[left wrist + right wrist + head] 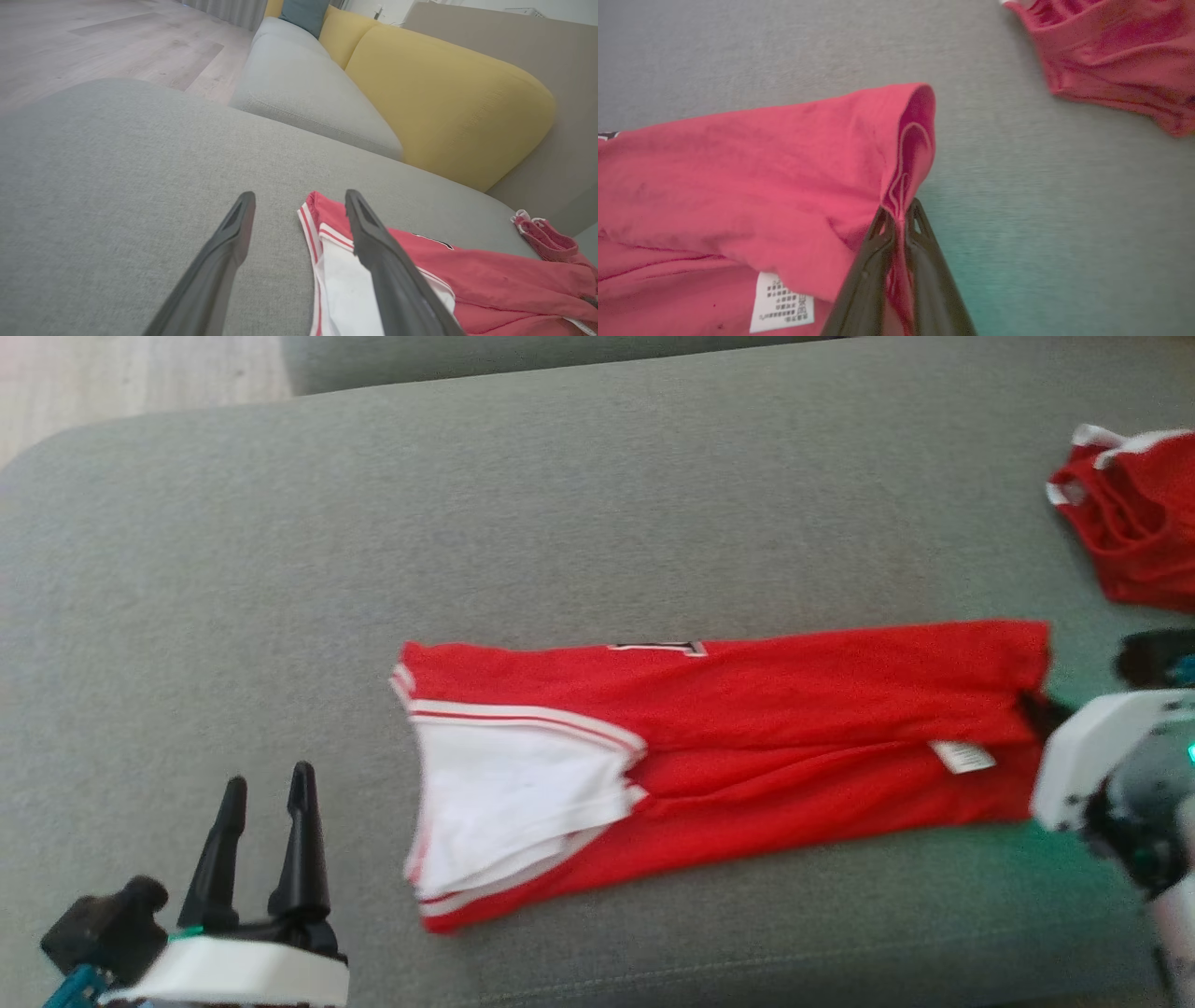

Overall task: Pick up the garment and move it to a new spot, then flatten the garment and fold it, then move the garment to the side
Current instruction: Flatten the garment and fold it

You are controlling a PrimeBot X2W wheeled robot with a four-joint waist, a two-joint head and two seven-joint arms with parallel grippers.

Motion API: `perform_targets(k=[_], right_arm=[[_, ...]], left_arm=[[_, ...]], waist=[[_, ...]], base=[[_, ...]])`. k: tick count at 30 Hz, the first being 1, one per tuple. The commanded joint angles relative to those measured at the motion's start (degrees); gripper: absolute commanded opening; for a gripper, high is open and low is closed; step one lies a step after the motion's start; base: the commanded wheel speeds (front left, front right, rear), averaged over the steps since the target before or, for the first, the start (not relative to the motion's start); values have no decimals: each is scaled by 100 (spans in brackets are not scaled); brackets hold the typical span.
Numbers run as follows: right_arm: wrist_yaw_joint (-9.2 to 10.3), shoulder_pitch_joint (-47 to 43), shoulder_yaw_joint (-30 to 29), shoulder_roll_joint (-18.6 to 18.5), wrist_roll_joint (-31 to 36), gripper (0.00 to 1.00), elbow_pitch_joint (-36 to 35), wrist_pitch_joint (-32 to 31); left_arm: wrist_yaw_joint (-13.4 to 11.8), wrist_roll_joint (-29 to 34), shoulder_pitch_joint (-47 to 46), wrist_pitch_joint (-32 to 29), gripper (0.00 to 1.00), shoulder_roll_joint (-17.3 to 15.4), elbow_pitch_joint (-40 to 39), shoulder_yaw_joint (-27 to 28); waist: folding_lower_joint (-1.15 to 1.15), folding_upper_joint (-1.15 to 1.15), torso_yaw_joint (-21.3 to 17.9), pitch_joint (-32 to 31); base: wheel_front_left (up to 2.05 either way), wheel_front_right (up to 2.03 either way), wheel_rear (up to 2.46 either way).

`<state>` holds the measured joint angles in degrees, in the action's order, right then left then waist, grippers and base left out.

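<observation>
The long red garment (pixel 747 728) lies flat in the middle of the grey sofa (pixel 560 504), the right fingers (pixel 868 280) are shut tight on its right end, the left fingers (pixel 301 840) stand wide open with nothing in them near its white end, and another red cloth (pixel 1139 523) lies apart at the far right.

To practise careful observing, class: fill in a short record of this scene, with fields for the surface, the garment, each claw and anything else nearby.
surface: grey cushion
item: red garment, folded into a long strip, lying flat
left claw: open, holding nothing, apart from the garment
right claw: shut on the garment's right-end edge
other: second red garment at far right; white label
</observation>
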<state>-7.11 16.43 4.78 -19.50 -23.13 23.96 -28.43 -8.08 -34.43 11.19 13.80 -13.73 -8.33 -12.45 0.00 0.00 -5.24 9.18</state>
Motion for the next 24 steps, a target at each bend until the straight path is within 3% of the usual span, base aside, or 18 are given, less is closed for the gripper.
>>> perform_targets(k=[1,6,11,17,24], right_arm=[[-37,221,-51,-250,9,0,-255,-34],[-37,253,-260,-440,29,0,-451,-158],[-37,319,-205,-316,-11,0,-499,-262],[-37,366,426,-121,-401,0,-819,-375],[-37,349,1393,31,-1288,0,-1686,-719]], left_arm=[[-23,48,-326,69,100,-74,-205,173],[-28,119,-479,68,100,-96,-189,145],[-32,149,-562,61,100,-105,-140,119],[-26,137,-605,54,100,-118,-77,102],[-2,100,-592,58,100,-95,1,61]], waist=[[0,0,-92,2],[0,0,-316,14],[0,0,-499,9],[0,0,-569,-61],[0,0,-473,-265]], base=[[0,0,0],[0,0,0],[0,0,0],[0,0,0],[0,0,0]])
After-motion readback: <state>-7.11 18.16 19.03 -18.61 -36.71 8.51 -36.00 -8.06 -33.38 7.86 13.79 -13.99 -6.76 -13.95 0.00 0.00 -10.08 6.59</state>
